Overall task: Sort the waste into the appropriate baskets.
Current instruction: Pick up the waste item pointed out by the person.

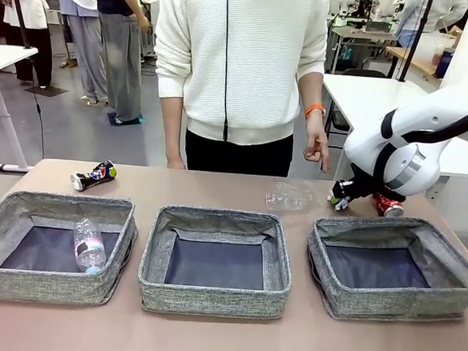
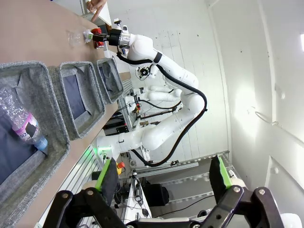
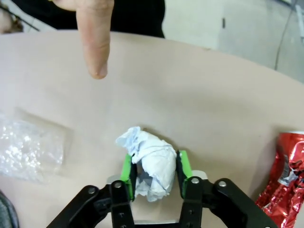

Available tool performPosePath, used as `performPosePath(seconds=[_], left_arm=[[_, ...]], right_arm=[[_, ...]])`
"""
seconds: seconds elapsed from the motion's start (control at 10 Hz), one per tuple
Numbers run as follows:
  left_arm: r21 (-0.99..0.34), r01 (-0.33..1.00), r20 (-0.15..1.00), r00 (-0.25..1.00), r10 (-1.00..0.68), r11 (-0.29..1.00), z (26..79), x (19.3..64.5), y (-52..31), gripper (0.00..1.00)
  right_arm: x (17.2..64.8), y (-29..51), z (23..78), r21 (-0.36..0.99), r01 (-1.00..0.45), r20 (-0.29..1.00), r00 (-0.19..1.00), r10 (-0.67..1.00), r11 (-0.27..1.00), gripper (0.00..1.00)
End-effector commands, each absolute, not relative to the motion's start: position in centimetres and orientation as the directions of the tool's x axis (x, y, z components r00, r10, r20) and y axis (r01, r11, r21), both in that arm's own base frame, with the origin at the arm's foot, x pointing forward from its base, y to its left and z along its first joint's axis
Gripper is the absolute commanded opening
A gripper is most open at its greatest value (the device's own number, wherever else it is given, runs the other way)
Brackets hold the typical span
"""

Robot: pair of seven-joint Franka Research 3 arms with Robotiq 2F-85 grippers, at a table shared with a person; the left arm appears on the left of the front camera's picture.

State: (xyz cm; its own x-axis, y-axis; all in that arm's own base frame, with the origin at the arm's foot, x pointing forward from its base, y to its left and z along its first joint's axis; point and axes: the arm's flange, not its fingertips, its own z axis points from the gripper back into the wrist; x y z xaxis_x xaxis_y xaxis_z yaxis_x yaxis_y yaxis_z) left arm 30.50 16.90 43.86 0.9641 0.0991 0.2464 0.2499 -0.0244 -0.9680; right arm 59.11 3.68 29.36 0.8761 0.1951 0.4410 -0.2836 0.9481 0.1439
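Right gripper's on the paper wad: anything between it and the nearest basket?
Nothing visible. The paper wad, between the pads of the right gripper, lies just behind the far wall of the right basket; the red can and plastic cup lie off to either side.

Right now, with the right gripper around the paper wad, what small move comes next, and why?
Probably closing the fingers further, then a straight lift. The pads of the right gripper sit against both sides of the paper wad, which rests on the table; the crushed red can lies beside, and a person's finger points down beyond it, so rise slowly.
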Motion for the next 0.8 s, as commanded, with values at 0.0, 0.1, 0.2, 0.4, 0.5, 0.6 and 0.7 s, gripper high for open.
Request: performPosePath(seconds=[0.0,0.1,0.2,0.4,0.5,0.6,0.7], left_arm=[[-0.963,0.268,0.265,0.959,0.096,-0.026,43.7,30.1,16.7,1.0],[-0.963,0.268,0.265,0.959,0.096,-0.026,43.7,30.1,16.7,1.0],[-0.963,0.268,0.265,0.959,0.096,-0.026,43.7,30.1,16.7,1.0],[-0.963,0.268,0.265,0.959,0.096,-0.026,43.7,30.1,16.7,1.0],[-0.963,0.268,0.265,0.959,0.096,-0.026,43.7,30.1,16.7,1.0],[-0.963,0.268,0.265,0.959,0.096,-0.026,43.7,30.1,16.7,1.0],[-0.963,0.268,0.265,0.959,0.096,-0.026,43.7,30.1,16.7,1.0]], right_arm=[[58.9,3.6,29.3,0.149,-0.282,0.435,0.88,0.193,0.948,0.0],[58.8,3.6,29.2,0.149,-0.282,0.43,0.882,0.195,0.948,0.0],[58.7,3.4,29.3,0.154,-0.276,0.426,0.885,0.188,0.949,0.0],[58.7,3.3,29.1,0.157,-0.275,0.415,0.89,0.19,0.949,0.0],[58.6,3.3,29.2,0.161,-0.276,0.412,0.891,0.19,0.948,0.0],[58.5,3.1,29.5,0.179,-0.283,0.406,0.894,0.191,0.942,0.0],[57.8,2.7,30.8,0.176,-0.284,0.407,0.893,0.193,0.943,0.0]])
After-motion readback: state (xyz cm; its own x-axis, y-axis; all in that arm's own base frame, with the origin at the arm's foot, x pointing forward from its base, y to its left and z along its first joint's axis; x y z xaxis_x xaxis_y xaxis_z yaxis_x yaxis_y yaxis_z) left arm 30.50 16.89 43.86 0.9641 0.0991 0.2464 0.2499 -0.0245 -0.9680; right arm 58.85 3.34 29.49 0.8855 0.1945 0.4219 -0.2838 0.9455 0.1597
